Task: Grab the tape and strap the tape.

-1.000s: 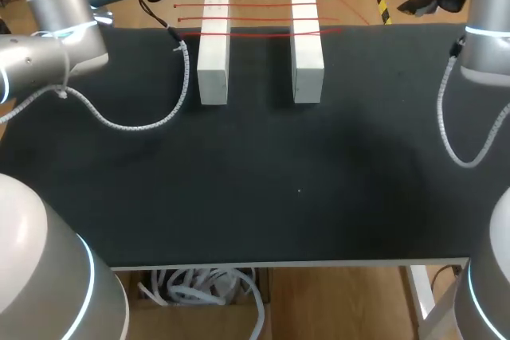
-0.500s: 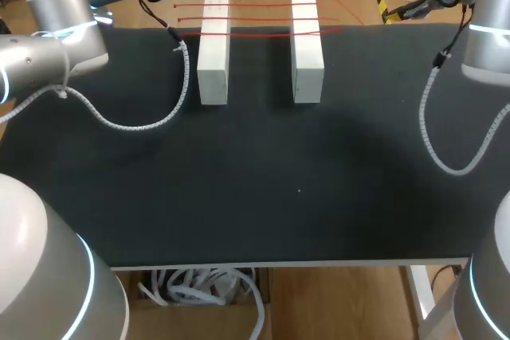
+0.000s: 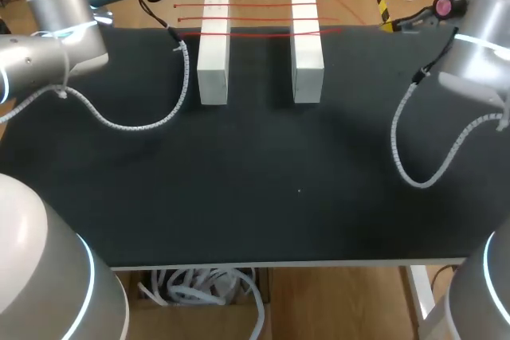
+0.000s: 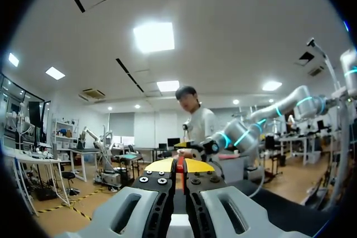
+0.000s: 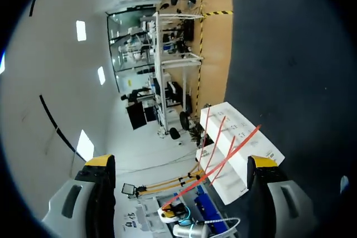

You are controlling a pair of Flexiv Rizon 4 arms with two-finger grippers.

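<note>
While both arms sit toward the far corners of the black table (image 3: 263,197), the left gripper holds one end of a long red strip of tape, with three more thin red strips stretched side by side across the far ends of a left white block (image 3: 213,69) and a right white block (image 3: 307,65), which stand parallel and apart near the table's far edge. From its wrist cam, the left gripper (image 4: 179,166) has jaws clenched, yellow tips pressed together w/ a thin red sliver in the seam; that sliver is the tape. It's raised, pointing out past the table. From its wrist cam, the right gripper (image 5: 181,164) has jaws released, spread wide, holding nothing; blocks & red strips lie well ahead of it, untouched. Coiled white cables (image 3: 135,123) from both arms hang over the tabletop.
</note>
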